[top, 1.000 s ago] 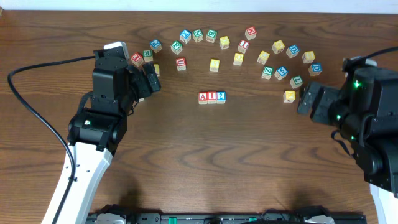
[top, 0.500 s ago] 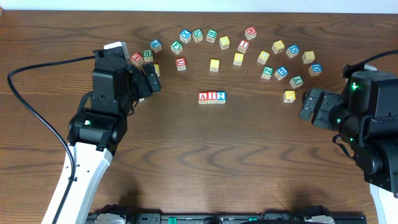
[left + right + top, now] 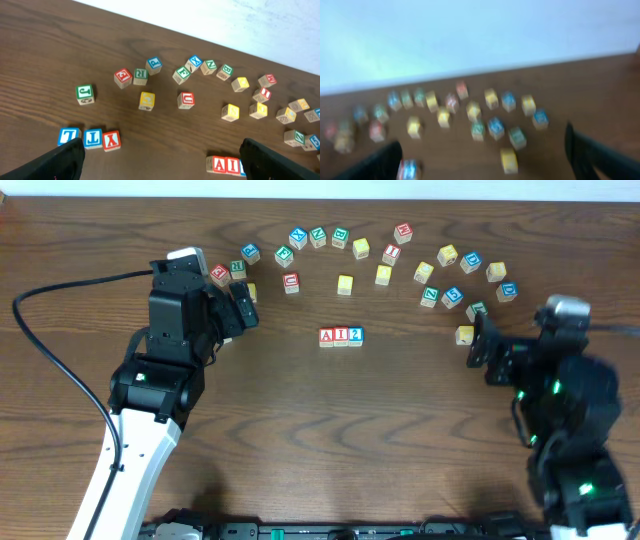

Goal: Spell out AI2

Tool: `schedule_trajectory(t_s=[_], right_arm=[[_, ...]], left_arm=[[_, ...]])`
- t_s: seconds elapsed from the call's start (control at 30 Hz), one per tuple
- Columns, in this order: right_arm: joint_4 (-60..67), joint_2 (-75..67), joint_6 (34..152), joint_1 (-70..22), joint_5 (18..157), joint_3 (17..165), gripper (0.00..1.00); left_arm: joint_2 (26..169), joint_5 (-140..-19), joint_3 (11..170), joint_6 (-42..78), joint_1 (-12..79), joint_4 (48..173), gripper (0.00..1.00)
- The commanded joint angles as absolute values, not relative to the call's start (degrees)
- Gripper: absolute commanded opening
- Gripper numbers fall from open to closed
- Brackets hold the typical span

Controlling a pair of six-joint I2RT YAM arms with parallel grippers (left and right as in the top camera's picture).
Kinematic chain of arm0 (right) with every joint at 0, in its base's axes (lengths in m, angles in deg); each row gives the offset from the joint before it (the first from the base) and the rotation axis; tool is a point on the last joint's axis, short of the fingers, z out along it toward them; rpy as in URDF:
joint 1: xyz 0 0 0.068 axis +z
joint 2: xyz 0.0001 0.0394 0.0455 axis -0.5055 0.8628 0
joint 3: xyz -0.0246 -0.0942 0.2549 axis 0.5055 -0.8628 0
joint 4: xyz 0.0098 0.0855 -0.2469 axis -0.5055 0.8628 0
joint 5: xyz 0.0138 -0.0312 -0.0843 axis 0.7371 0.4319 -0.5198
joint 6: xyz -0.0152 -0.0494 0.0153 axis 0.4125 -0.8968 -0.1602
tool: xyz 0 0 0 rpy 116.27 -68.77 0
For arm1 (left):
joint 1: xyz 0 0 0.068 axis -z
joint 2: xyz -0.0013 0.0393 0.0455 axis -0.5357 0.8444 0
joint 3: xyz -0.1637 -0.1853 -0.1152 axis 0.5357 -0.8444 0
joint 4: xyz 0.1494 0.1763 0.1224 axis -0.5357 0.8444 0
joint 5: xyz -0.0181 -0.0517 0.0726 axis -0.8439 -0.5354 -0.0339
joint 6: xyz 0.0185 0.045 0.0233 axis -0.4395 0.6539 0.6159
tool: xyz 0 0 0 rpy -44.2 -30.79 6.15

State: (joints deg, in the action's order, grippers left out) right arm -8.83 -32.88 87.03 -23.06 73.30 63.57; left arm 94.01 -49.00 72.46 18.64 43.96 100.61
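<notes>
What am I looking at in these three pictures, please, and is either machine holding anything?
These show two robot arms at a wooden table: the left arm and right arm. The overhead picture looks down from above. The other two come from cameras on each wrist, with that arm's own dark fingers at the bottom corners. The right wrist picture is blurred. In the middle of the table, three cubes side by side form the AI2 row. Loose cubes with other letters lie scattered beyond it. The left gripper and right gripper are both open and hold nothing.
</notes>
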Motion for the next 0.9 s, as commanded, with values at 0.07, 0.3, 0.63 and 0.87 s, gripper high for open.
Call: schedule_trajectory(t_s=[0.07, 0.3, 0.63, 0.87], right_arm=[[-20.5, -44.4, 85.0, -24.4, 75.8, 46.6, 0.99], [-28.7, -58.7, 83.8, -25.3, 77.5, 30.7, 0.99], [-30.0, -70.8, 75.9, -25.3, 80.5, 19.6, 0.99], [-25.9, -74.6, 73.9, -25.6, 80.9, 17.4, 0.99]], left_arm=[[94.4, -48.9, 72.9, 19.2, 43.9, 100.7, 0.98], [94.4, -48.9, 72.9, 19.2, 43.9, 100.7, 0.98], [94.4, -48.9, 72.9, 19.2, 43.9, 100.7, 0.98], [94.4, -48.9, 72.9, 19.2, 43.9, 100.7, 0.98]])
